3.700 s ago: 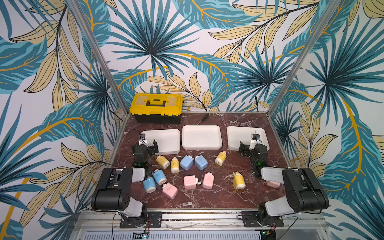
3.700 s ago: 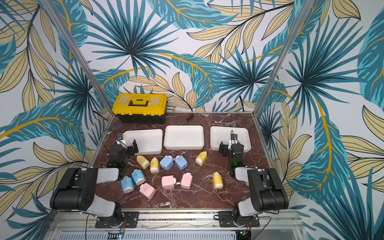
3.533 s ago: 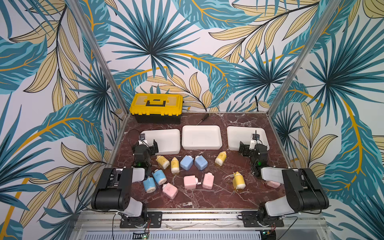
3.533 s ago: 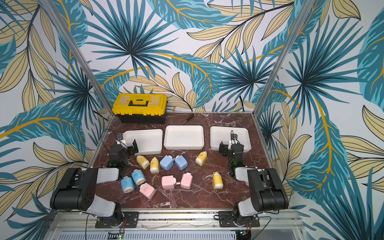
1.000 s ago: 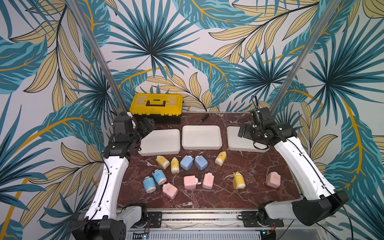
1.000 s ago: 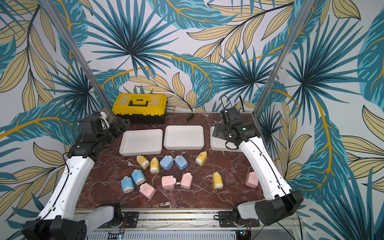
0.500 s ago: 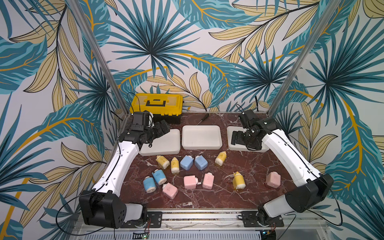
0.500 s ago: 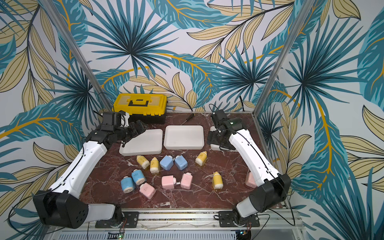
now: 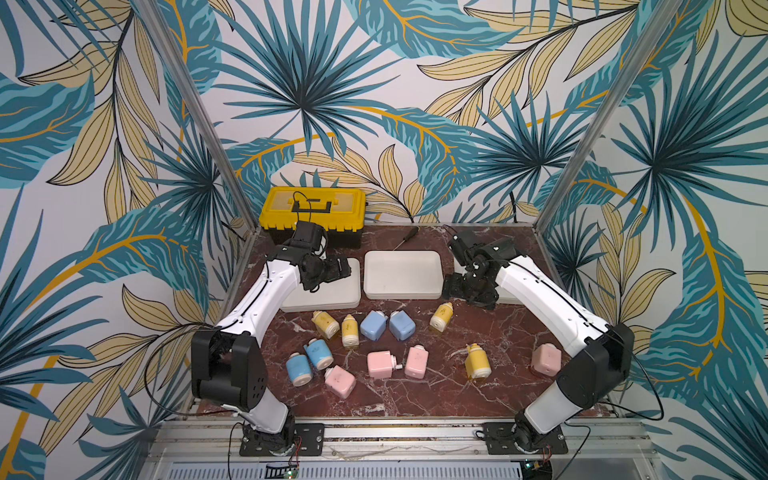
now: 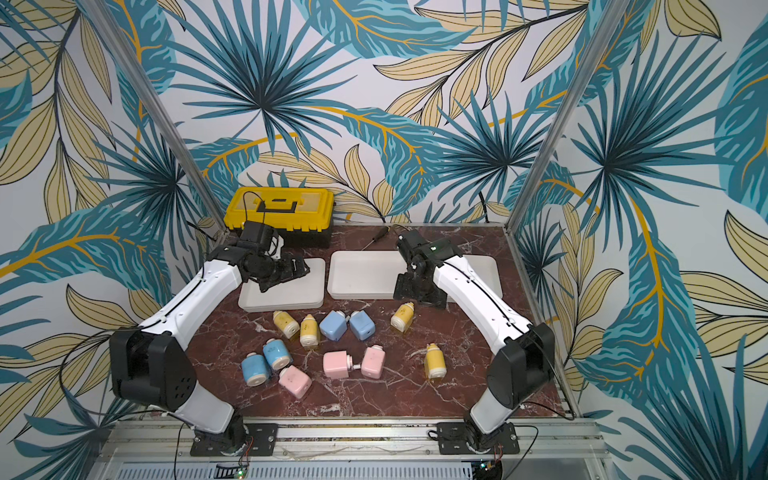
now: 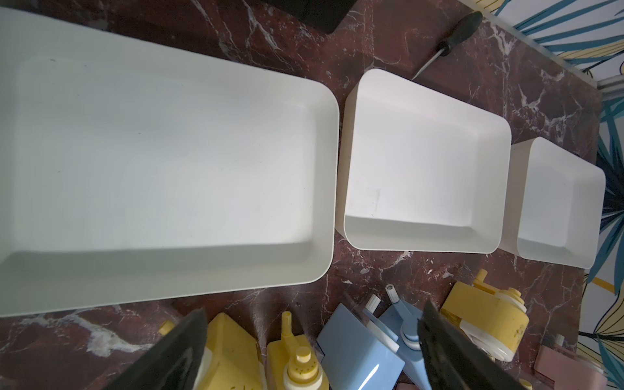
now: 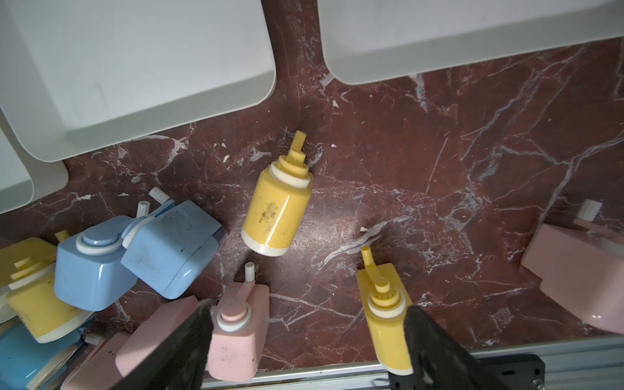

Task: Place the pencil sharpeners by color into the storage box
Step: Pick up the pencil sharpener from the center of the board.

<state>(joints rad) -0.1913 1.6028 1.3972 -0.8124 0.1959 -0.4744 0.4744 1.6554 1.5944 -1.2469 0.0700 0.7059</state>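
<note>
Sharpeners lie scattered on the red marble table [image 9: 415, 399], none of them inside the three white trays [image 9: 401, 274] behind them. Both arms reach over the tray row with nothing between their jaws.

In both top views the left gripper [image 9: 343, 266] hangs over the left tray [image 9: 324, 297], jaws spread wide and empty. Its wrist view looks past the two dark fingers [image 11: 175, 351] down on the yellow sharpeners [image 11: 233, 351] and blue sharpeners [image 11: 358, 344] lying on the table in front of that tray, well below the jaws and untouched.

The right gripper [image 9: 469, 289] hangs at the front edge of the right tray, also parted and empty. A yellow bottle-shaped sharpener [image 12: 277, 209] lies on the table ahead of its fingers [image 12: 435, 351], apart from them; in a top view it sits just in front of the gripper [image 10: 403, 316]. Nearer the fingers are a pink sharpener [image 12: 236, 334] and another yellow one [image 12: 385, 310], with a pink block [image 12: 574, 270] off to the side.

A yellow toolbox [image 9: 312, 216] and a screwdriver [image 9: 409, 237] stand at the back.
</note>
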